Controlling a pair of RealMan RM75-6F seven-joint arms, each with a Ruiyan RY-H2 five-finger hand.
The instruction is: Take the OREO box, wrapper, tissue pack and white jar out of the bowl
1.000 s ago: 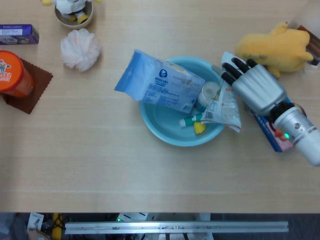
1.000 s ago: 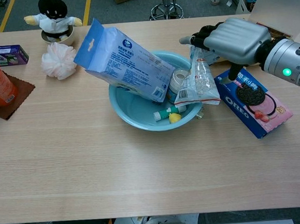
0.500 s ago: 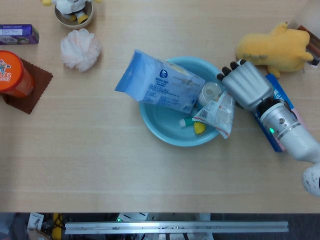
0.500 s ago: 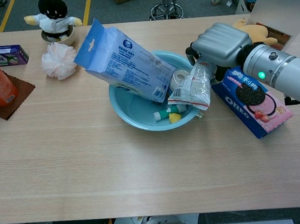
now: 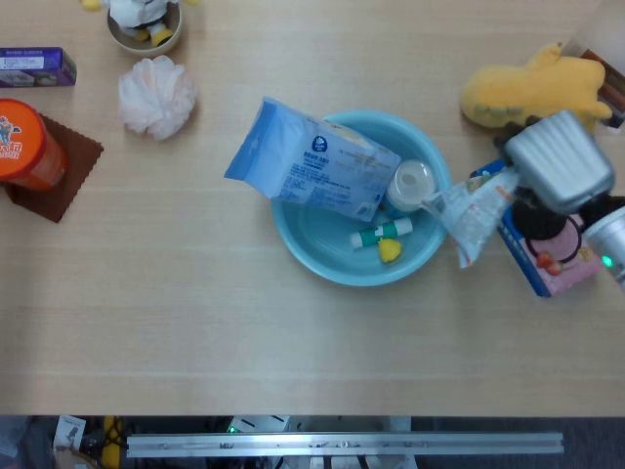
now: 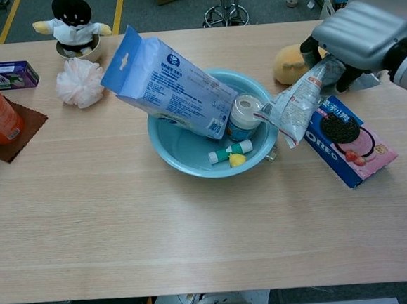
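My right hand (image 5: 559, 172) (image 6: 358, 34) holds the crinkled clear wrapper (image 5: 473, 212) (image 6: 295, 109), lifted just right of the light blue bowl (image 5: 322, 256) (image 6: 183, 157), outside its rim. The blue tissue pack (image 5: 311, 165) (image 6: 166, 81) leans on the bowl's left rim, tilted into it. The white jar (image 5: 411, 185) (image 6: 243, 116) stands inside at the right. The OREO box (image 5: 547, 256) (image 6: 347, 143) lies on the table right of the bowl, partly under the wrapper and hand. My left hand is in neither view.
A small green-and-white tube (image 5: 382, 234) and a yellow piece (image 5: 390, 251) lie in the bowl. A yellow plush (image 5: 532, 91) sits behind my right hand. At left are an orange canister (image 5: 27, 143) on a brown mat, a pink puff (image 5: 156, 95), a purple box (image 5: 35, 66) and a figurine dish (image 5: 144, 23).
My right hand closed on the wrapper, pulled it up out of the bowl and carried it right, over the OREO box. The white jar now shows fully.
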